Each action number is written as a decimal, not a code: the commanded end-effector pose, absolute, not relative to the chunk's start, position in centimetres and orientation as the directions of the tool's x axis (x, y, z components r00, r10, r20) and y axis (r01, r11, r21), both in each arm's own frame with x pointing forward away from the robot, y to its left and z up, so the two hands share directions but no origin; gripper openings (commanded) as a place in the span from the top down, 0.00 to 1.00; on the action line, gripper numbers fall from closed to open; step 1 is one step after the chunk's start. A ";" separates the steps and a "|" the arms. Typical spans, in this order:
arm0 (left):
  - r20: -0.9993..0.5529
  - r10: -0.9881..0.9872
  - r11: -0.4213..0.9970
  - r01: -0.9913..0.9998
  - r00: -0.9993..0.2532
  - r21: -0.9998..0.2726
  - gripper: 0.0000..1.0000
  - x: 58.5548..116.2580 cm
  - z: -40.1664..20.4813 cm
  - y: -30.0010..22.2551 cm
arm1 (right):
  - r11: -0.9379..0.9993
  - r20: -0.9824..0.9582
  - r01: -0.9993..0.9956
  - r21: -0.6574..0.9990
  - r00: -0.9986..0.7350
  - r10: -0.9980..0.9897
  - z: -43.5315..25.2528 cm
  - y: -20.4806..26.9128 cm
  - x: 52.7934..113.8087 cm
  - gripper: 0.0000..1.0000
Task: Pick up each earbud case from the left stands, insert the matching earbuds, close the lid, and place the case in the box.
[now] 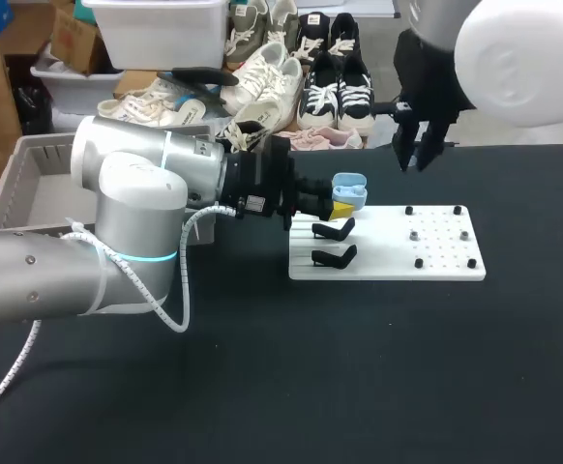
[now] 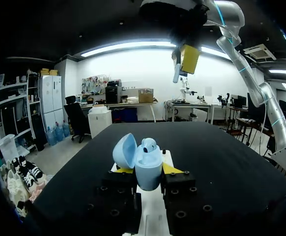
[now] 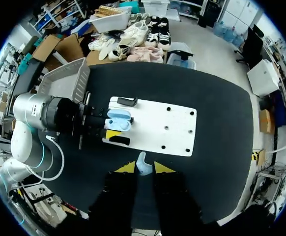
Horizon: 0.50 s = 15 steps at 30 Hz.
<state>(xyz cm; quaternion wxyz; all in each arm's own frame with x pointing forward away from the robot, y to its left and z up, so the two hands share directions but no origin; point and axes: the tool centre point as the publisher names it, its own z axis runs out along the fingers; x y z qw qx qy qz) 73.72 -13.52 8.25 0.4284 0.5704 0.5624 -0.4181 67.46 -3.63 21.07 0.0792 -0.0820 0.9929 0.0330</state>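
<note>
Head view, left to right. The grey box (image 1: 18, 172) sits at the far left of the surface (image 1: 359, 367). No case shows in the part of it you can see, so I'd call nothing delivered yet.

The left arm (image 1: 127, 208) reaches in to the left end of the white board (image 1: 427, 256). Left wrist view: the left fingers (image 2: 171, 168) clamp the light blue earbud case (image 2: 148, 172) from both sides and hold it upright above the board. The lid (image 2: 124, 151) is swung open. One earbud (image 2: 149, 145) looks seated in the case. I can't see into the other well.

Just near of the case, two black stands (image 1: 335, 230) on the board's left end carry nothing. I can't tell whether a third stand hides under the fingers.

On the right, the right arm (image 1: 514, 58) hangs high over the far side of the surface, well apart from the case. Right wrist view: the right fingers (image 3: 162, 168) pinch a loose light blue earbud (image 3: 142, 164) between their yellow tips.

My read on your status:
- Done: the case is picked off its stand, the lid is open, and probably one bud is in.
- Left: bring the held bud to the case and seat it, shut the lid, then carry the case left to the box.
- No other case shows on the stands, so this looks like the only one in play.
</note>
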 end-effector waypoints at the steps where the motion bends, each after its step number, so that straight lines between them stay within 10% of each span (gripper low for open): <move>1: -0.959 0.282 0.000 1.000 0.019 0.019 1.00 73.7 8.2 -13.5 | 0.972 -0.173 -0.233 0.016 -0.958 -0.227 21.6 -2.8 66.4 1.00; 15: -0.959 0.282 0.000 1.000 0.019 0.019 1.00 73.7 8.2 -13.5 | 0.936 -0.132 -0.352 -0.008 -0.928 -0.350 19.3 1.3 66.6 1.00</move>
